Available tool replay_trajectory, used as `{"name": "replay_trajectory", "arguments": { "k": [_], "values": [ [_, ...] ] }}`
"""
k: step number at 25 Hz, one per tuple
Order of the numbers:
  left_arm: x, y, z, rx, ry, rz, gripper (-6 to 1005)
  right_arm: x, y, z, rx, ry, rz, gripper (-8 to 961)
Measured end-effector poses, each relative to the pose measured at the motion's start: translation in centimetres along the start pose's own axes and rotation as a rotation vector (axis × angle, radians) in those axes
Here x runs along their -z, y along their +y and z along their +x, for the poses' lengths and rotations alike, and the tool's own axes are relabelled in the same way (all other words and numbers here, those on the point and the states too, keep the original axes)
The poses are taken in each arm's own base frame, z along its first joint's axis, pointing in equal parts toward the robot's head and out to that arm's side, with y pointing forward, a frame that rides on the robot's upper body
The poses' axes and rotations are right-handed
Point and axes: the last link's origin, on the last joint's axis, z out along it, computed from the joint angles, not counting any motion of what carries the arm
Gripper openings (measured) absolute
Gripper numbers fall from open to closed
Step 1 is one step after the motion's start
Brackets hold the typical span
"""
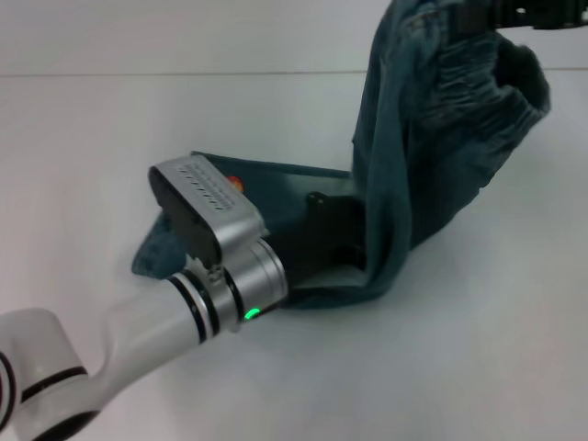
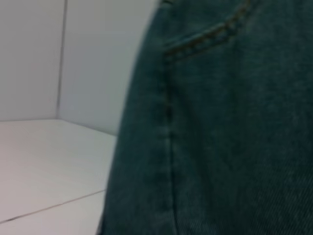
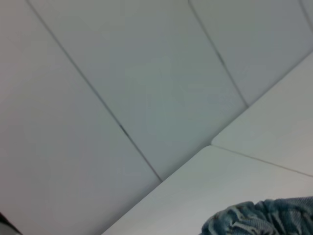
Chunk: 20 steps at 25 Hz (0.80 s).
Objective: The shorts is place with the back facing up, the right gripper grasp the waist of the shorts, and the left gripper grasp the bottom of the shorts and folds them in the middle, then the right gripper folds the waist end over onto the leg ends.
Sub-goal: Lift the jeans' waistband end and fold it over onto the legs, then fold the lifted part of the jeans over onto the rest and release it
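The blue-green denim shorts (image 1: pixel 404 165) hang in a tall fold, lifted at the ruffled waist (image 1: pixel 469 83) by my right gripper (image 1: pixel 511 13), which shows as a black shape at the top edge, shut on the band. The bottom of the shorts (image 1: pixel 276 179) lies flat on the table, with a small orange-red patch (image 1: pixel 233 181) beside the wrist. My left gripper (image 1: pixel 323 228) rests low over that flat part, its tip hidden behind the hanging cloth. Denim with pocket stitching (image 2: pixel 220 122) covers the right two thirds of the left wrist view. A bit of ruffled waist (image 3: pixel 264 219) shows in the right wrist view.
The white table (image 1: pixel 110 119) spreads around the shorts, with a seam line across its far part. My left arm's silver-grey wrist (image 1: pixel 248 276) and white forearm (image 1: pixel 83 358) reach in from the near left. White wall panels (image 3: pixel 122 73) stand behind the table.
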Motion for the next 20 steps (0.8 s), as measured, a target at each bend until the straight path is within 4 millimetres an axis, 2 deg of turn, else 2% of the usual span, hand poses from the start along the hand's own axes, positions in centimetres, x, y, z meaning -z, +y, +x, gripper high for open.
{"name": "replay_trajectory", "arguments": {
  "k": [6, 10, 15, 17, 20],
  "values": [
    [-0.5, 1.8, -0.1, 0.034, 0.010, -0.043, 11, -2.1, 0.0, -0.5, 0.029, 0.053, 0.007, 125],
    [0.0, 1.6, -0.5, 0.059, 0.017, -0.014, 15, -2.9, -0.5, 0.1, 0.021, 0.075, 0.017, 125],
    [1.5, -0.1, -0.9, 0.126, 0.041, 0.056, 19, -3.2, -0.8, 0.7, 0.018, 0.088, 0.011, 124],
    [2.6, -1.2, -1.1, 0.168, 0.071, 0.106, 20, -3.5, -0.8, 0.8, 0.021, 0.095, 0.007, 124],
    [5.6, -3.2, -1.2, 0.194, 0.169, 0.204, 63, -4.1, -0.8, 1.2, 0.024, 0.105, -0.006, 124]
  ]
}}
